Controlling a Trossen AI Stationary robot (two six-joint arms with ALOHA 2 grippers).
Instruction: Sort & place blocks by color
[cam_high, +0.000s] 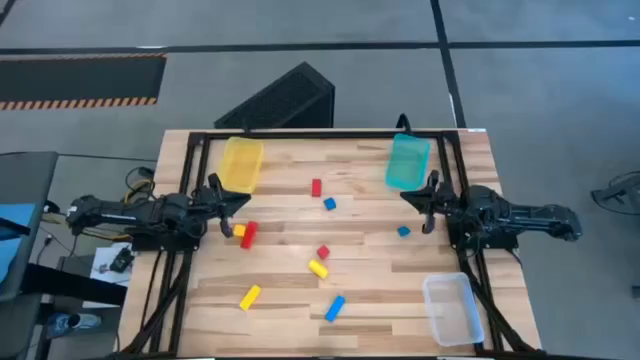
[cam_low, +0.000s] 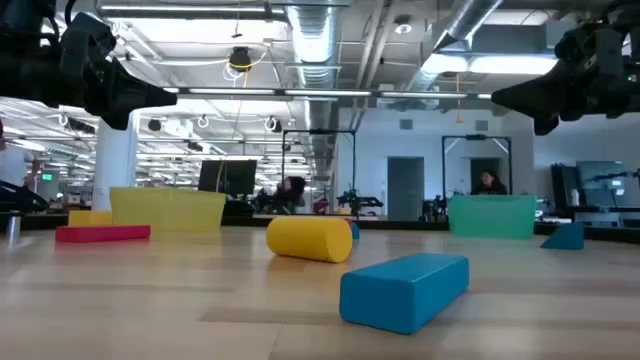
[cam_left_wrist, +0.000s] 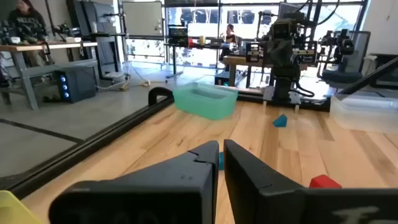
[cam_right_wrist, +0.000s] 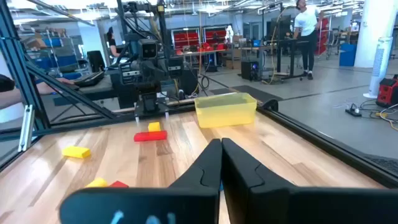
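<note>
Small red, yellow and blue blocks lie scattered flat on the wooden table. A red bar (cam_high: 249, 235) touches a yellow cube (cam_high: 239, 230) at the left. A red block (cam_high: 316, 187) and a blue one (cam_high: 329, 203) lie toward the far side. A blue block (cam_high: 403, 231) lies at the right. A red block (cam_high: 323, 252), yellow blocks (cam_high: 318, 268) (cam_high: 250, 296) and a blue bar (cam_high: 335, 307) lie nearer. My left gripper (cam_high: 232, 203) hangs shut above the left edge, and my right gripper (cam_high: 412, 197) hangs shut above the right edge. Neither holds anything.
A yellow tray (cam_high: 241, 163) stands at the far left, a teal tray (cam_high: 407, 161) at the far right and a clear tray (cam_high: 452, 308) at the near right corner. A black frame (cam_high: 320, 135) runs along the table's far edge and sides.
</note>
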